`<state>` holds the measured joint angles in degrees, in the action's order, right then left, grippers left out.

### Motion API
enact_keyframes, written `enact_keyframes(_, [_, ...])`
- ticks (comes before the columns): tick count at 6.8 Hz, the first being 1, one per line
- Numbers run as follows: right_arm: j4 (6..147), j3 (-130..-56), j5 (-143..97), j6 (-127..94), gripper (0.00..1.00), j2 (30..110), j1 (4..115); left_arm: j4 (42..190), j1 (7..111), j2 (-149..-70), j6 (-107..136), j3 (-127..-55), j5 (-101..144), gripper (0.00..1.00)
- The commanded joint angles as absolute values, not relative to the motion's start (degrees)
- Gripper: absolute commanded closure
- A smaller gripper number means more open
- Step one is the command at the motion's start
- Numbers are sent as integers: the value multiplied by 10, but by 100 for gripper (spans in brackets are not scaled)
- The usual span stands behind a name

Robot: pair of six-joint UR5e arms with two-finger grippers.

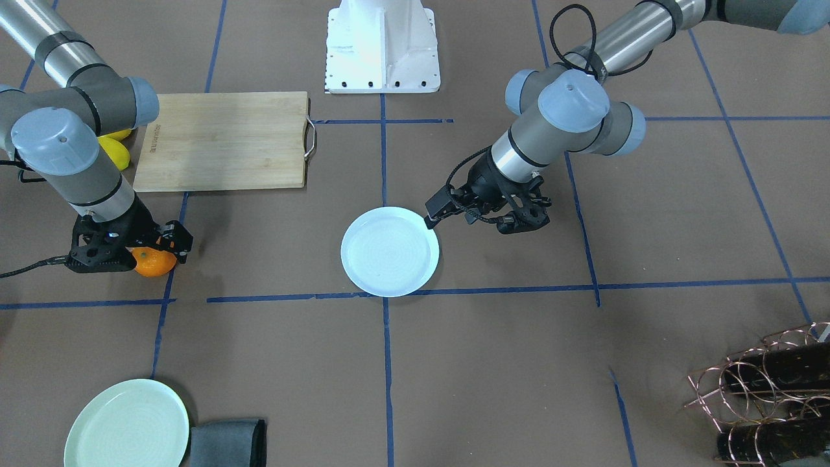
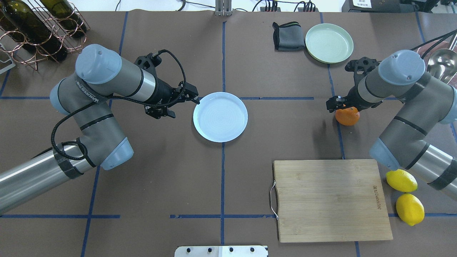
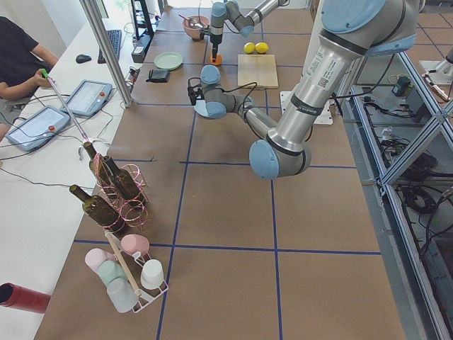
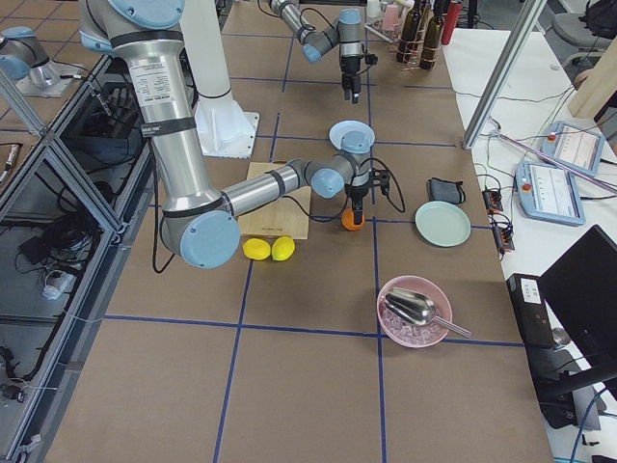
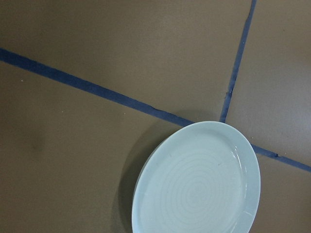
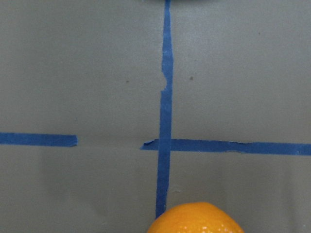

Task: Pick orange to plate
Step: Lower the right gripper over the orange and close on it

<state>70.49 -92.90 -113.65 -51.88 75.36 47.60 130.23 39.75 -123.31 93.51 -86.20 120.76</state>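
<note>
Orange (image 1: 154, 262) sat toward right edge of desk (image 1: 519, 363), right claw (image 1: 139, 247) down over it. Clamped or not can't be told tbh. Grip best squared round middle, squeezed gently, lifted straight, then carried to plate (image 1: 390, 251) mid-desk.

Bright, even overhead light fills every view, leaving only soft, faint shadows, such as the one to the left of the plate (image 5: 194, 184) in the left wrist view, with mild sheen on the orange (image 6: 197, 221), whose close, bottom-edge surface looks slightly soft, and side views bending lines near their edges.
</note>
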Motion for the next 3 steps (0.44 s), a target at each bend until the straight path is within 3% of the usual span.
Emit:
enact_keyframes(1, [705, -928, -1138, -511, 0, 754, 476, 1303, 397, -1231, 935, -866, 1208, 0])
enact_keyframes(3, [706, -932, -1147, -506, 0, 755, 490, 1303, 397, -1231, 935, -866, 1208, 0])
